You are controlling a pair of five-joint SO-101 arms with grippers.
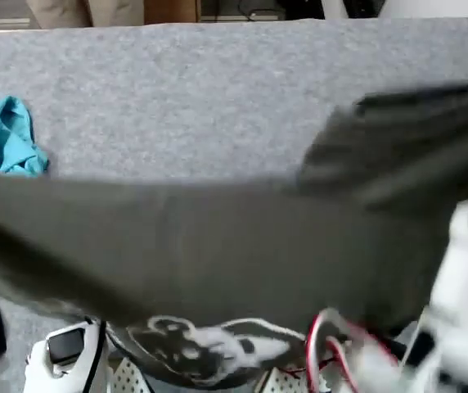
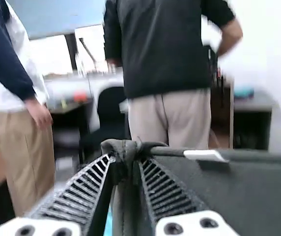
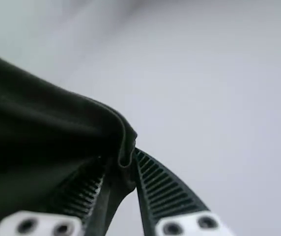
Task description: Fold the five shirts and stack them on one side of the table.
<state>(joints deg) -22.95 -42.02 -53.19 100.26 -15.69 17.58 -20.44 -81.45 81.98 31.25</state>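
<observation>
High view: a dark grey shirt (image 1: 218, 246) hangs stretched across the picture from side to side, lifted above the table (image 1: 218, 90). Its upper edge runs nearly straight and level, and one end rises in a blurred fold toward the right side. Its lower edge sags and carries a white print (image 1: 209, 344). Beyond the upper edge, a broad band of grey table surface shows up to the table's far edge. A crumpled teal shirt (image 1: 3, 135) lies on that surface near the left edge, apart from the dark one. White arm parts (image 1: 463, 286) and a red cable (image 1: 324, 344) sit below and beside the hanging cloth.

Left wrist view: the left gripper (image 2: 126, 158) has its ribbed fingers (image 2: 153, 184) pinched narrow on a bunched edge of the dark grey shirt.

Right wrist view: the right gripper (image 3: 122, 160) likewise clamps a fold of the same shirt, fingers close together around the cloth.
</observation>
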